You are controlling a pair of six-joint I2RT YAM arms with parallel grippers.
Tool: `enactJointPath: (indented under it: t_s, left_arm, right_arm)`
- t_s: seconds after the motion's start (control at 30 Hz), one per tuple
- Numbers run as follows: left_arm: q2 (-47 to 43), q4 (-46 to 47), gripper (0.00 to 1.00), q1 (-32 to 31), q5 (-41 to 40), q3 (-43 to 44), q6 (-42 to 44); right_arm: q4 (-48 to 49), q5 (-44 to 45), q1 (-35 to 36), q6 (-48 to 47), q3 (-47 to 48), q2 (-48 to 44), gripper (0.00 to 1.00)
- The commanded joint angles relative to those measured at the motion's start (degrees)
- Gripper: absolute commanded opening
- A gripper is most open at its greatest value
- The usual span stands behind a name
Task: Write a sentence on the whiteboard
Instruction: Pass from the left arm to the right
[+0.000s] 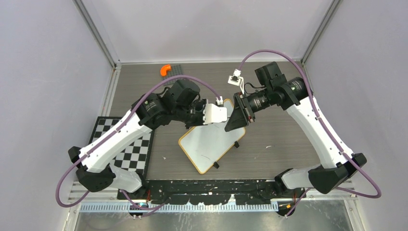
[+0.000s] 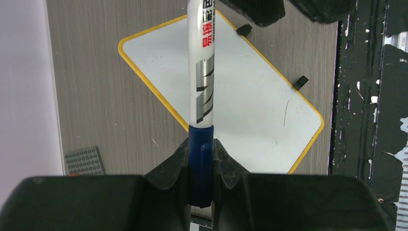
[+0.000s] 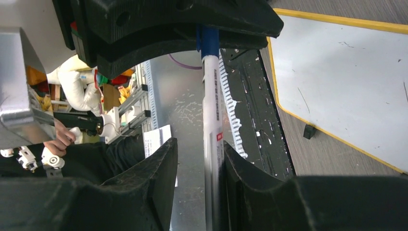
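The whiteboard (image 1: 209, 144) lies flat on the table with a yellow rim and black clip feet; it also shows in the left wrist view (image 2: 250, 96) and the right wrist view (image 3: 346, 72). It carries only faint stray marks; no blue sentence shows. My left gripper (image 1: 216, 114) (image 2: 202, 147) is shut on the blue cap of a white marker (image 2: 206, 72), held above the board's far end. My right gripper (image 1: 235, 118) (image 3: 197, 149) faces it, jaws apart around the marker's white barrel (image 3: 211, 120). The barrel lies against one finger, with a gap to the other.
A black-and-white checkerboard mat (image 1: 127, 144) lies left of the board. An orange curved piece (image 1: 165, 70) and a dark grey studded plate (image 2: 84, 161) sit at the table's far side. A black scuffed rail (image 1: 202, 187) runs along the near edge.
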Motion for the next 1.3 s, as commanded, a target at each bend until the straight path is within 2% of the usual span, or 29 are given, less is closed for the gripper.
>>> enactJointPath:
  t_s: [0.0,0.2,0.4,0.5,0.57,0.63,0.7,0.87,1.27]
  left_arm:
    - [1.1,0.1,0.00,-1.1,1.4,3.5,-1.3]
    - [1.9,-0.2,0.00,-1.9,0.6,4.1,-1.7]
    - [2.6,-0.1,0.00,-1.9,0.1,5.0,-4.3]
    - [2.5,-0.2,0.00,-1.9,0.1,5.1,-5.7]
    - [2.2,-0.4,0.00,-2.0,-0.3,4.7,-6.4]
    - [1.7,-0.4,0.00,-1.9,-1.3,3.8,-6.7]
    - [1.0,-0.1,0.00,-1.5,-2.1,2.9,-7.5]
    - [0.7,0.8,0.00,-0.5,-3.0,2.3,-11.1]
    - [2.3,1.6,0.00,-0.5,0.8,3.9,-16.2]
  right_arm:
    - [3.2,-1.7,0.5,2.3,-0.2,-0.8,0.40]
    - [4.6,-1.4,0.6,3.3,-0.6,-0.9,0.43]
    - [6.0,-0.4,0.6,4.9,-1.0,-1.3,0.26]
    - [6.2,-0.2,0.6,4.9,-0.9,-1.5,0.22]
    - [6.2,-0.1,0.5,4.9,-0.7,-1.7,0.24]
    - [6.3,0.2,0.3,4.9,-0.6,-1.9,0.36]
    - [6.4,0.3,-0.1,5.1,-0.6,-2.3,0.39]
    - [8.3,0.6,-0.8,7.3,-0.7,-2.3,0.34]
    - [15.9,1.4,-1.3,13.7,-2.6,-2.7,0.27]
